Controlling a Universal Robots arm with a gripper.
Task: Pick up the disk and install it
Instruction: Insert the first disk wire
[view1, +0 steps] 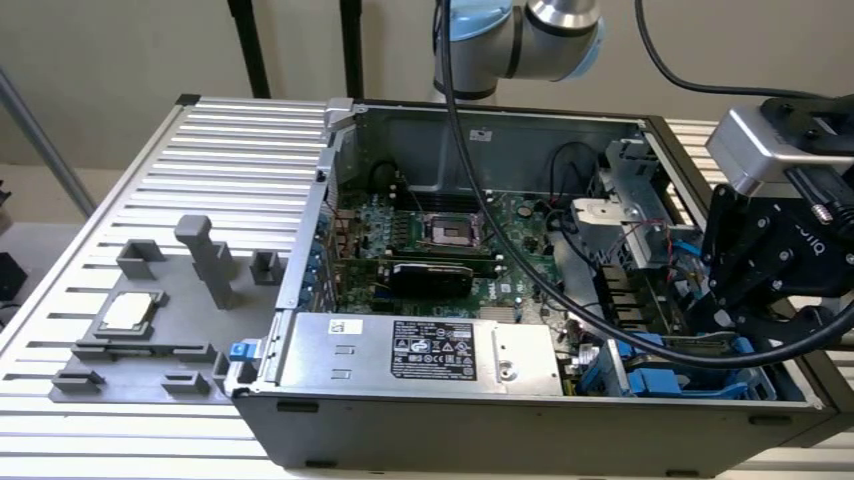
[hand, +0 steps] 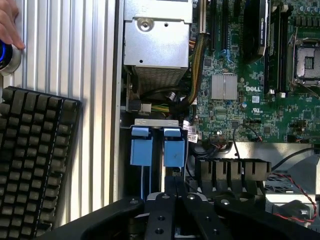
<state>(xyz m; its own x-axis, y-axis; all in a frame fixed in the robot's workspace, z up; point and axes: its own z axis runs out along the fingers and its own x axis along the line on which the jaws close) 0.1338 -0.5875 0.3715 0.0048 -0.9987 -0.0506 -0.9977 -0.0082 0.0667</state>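
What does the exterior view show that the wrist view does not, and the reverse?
Exterior view adds: the grey fixture plate with a square silver chip, and the arm's upper joints. Wrist view adds: a black keyboard and a hand at a blue-lit button. Both share: the motherboard, the silver power supply, the blue carrier tabs and the tool.

Soft, even light; slight metal glare
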